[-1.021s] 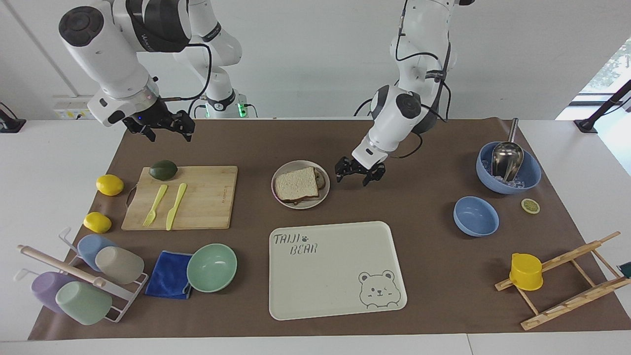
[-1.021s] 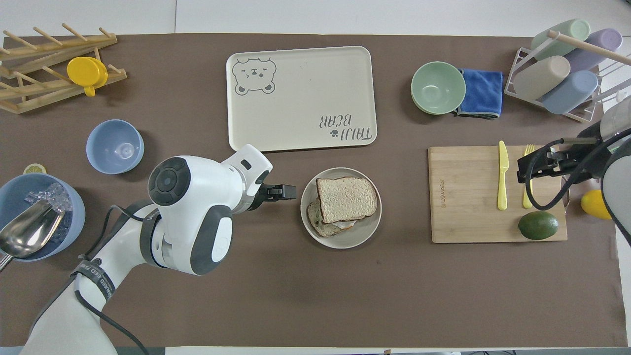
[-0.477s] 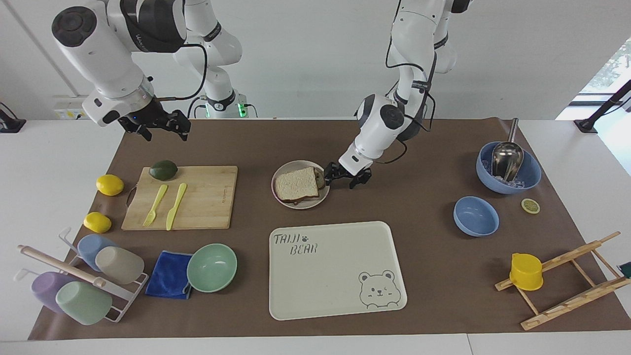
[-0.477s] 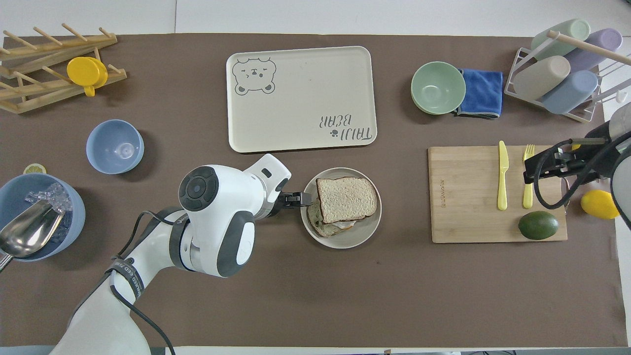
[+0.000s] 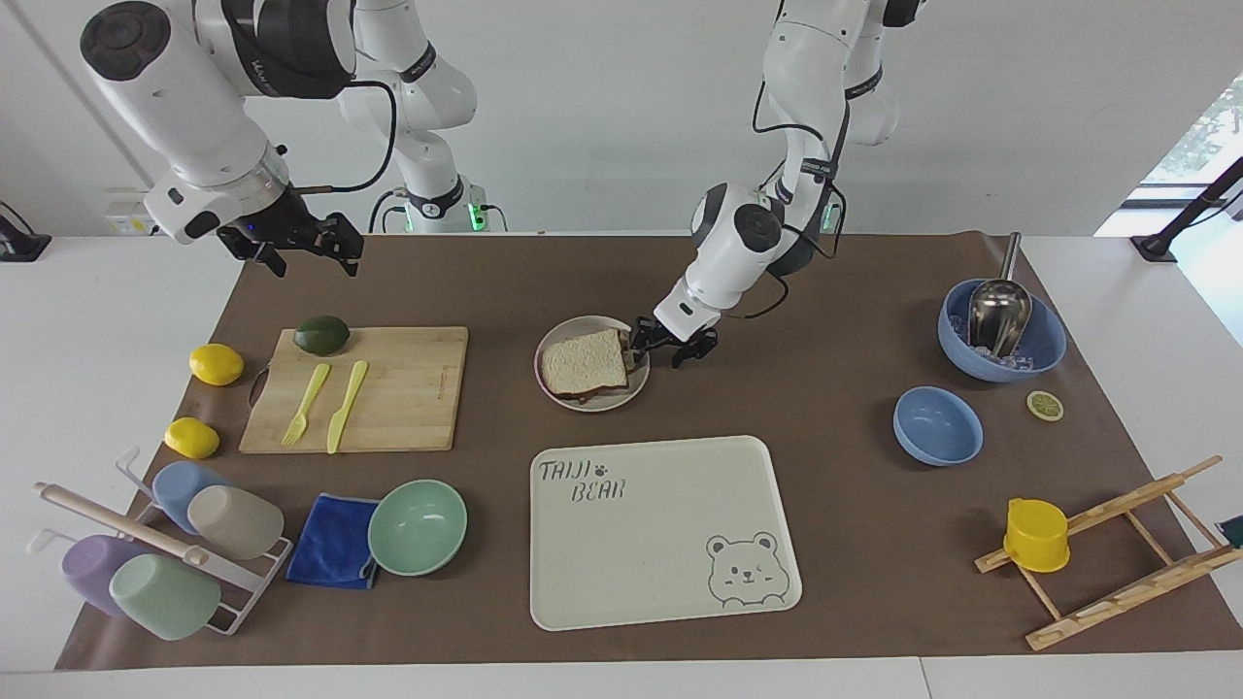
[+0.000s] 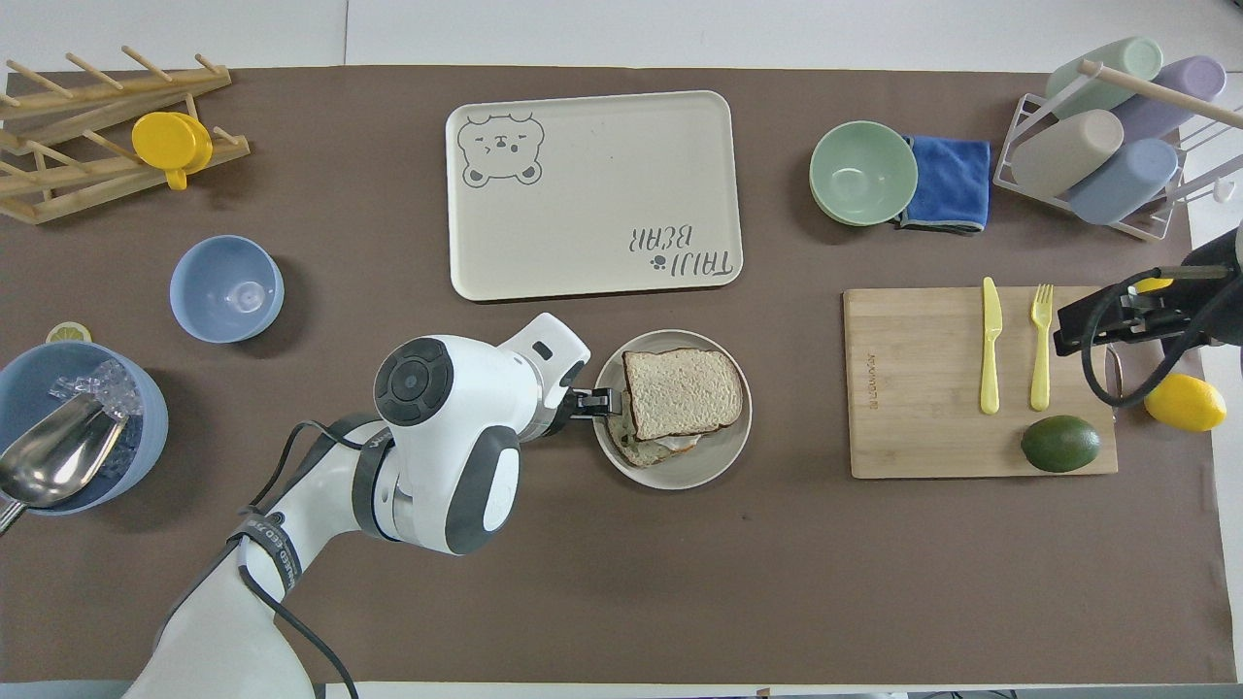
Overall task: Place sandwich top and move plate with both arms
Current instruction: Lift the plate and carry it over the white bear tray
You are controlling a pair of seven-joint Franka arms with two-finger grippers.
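The sandwich top (image 5: 581, 361) is a pale bread slice lying on a lower slice with egg, on the small round beige plate (image 5: 587, 404) in the middle of the table. It also shows in the overhead view (image 6: 682, 391), as does the plate (image 6: 701, 472). My left gripper (image 5: 670, 346) is open and low at the plate's rim, on the side toward the left arm's end; in the overhead view (image 6: 604, 400) its fingers reach the rim. My right gripper (image 5: 299, 254) is open and empty, up over the table by the cutting board's avocado corner (image 6: 1078, 328).
A cream bear tray (image 5: 660, 524) lies farther from the robots than the plate. A wooden cutting board (image 5: 408, 388) with a yellow knife, a fork and an avocado (image 5: 321, 334) lies toward the right arm's end. A mint bowl (image 5: 418, 526) and blue bowls (image 5: 937, 425) stand around.
My left gripper has moved a little way in and down to the plate's rim. My right gripper has barely moved.
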